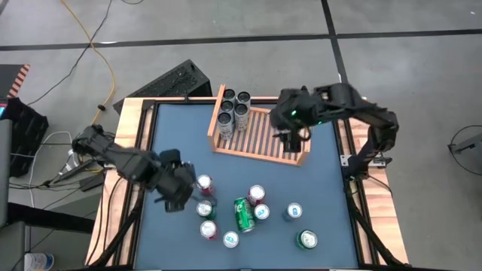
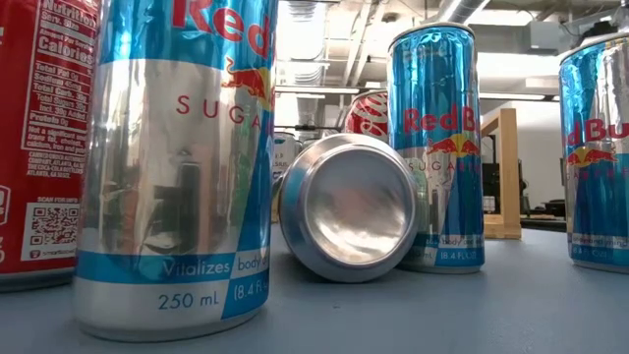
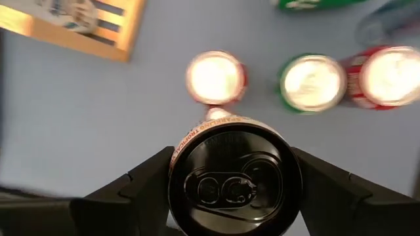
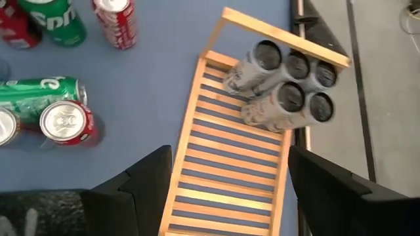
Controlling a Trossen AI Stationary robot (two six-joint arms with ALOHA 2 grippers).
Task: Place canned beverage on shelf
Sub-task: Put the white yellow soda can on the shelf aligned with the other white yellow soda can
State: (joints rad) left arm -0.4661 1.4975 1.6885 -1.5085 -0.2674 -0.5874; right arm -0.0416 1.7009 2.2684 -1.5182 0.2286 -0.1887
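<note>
Pick step in hand: left gripper [image 1: 181, 190], near the surface's left edge, pinches a black-topped can [image 3: 235, 184]. Next: carry it to the shelf [image 1: 260, 154] at the far edge. Right gripper [image 1: 294, 139] hovers spread, empty, over the shelf

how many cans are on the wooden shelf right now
5 cans stand on the shelf, clustered at one end: three in the row by the end wall, two beside them. The rest of the slats are bare.
</note>
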